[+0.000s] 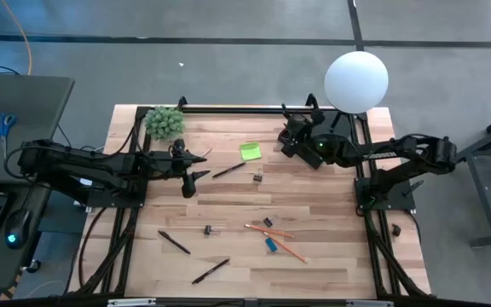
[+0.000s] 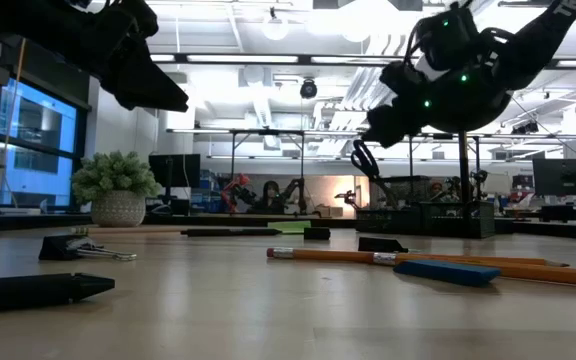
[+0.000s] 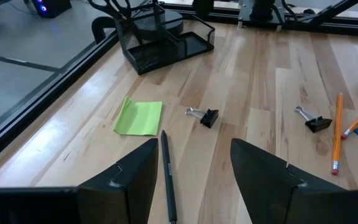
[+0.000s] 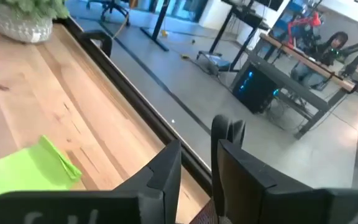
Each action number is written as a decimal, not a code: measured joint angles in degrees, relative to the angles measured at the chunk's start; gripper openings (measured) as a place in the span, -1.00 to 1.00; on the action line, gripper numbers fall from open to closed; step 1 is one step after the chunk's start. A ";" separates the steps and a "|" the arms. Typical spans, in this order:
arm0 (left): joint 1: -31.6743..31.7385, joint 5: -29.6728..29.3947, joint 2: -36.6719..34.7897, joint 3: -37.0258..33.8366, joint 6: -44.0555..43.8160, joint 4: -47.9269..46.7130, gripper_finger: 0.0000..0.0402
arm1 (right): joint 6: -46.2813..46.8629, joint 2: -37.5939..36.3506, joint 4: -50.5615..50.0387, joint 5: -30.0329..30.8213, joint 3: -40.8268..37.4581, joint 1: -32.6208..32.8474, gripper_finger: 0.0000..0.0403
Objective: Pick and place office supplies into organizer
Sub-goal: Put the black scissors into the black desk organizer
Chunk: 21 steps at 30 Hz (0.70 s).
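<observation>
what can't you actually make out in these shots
- Organizer compartments, high view: the right end effector hangs over them.
- Black-handled scissors blades, right wrist view: hidden behind that end effector's fingers. The left wrist view cuts the scissors off at its top edge.
- Black pen, left wrist view: its near end runs off the bottom edge, between the left end effector fingers.

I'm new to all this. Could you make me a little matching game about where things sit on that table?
Things:
1 sticky-note pad
2 globe lamp
3 potted plant
4 blue piece

Places, seen from above:
A beside the orange pencils
B top-right corner
C top-left corner
D beside a black pen

Pairs: 1-D, 2-B, 3-C, 4-A
</observation>
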 joint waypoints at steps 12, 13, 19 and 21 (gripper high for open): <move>0.00 0.14 0.00 0.00 0.63 0.54 -0.06 | 2.20 4.05 0.71 8.66 0.00 -0.61 -0.51; -0.01 0.14 0.00 0.00 0.63 0.54 -0.06 | 2.20 4.05 1.03 8.54 0.00 -0.87 -0.51; 0.00 0.14 0.00 0.00 0.63 1.17 -0.06 | 3.32 4.05 3.24 0.92 0.00 -3.50 -0.51; 0.01 0.14 -0.02 0.00 0.63 1.44 -0.06 | 5.32 4.04 3.29 -1.44 0.00 -4.33 -0.51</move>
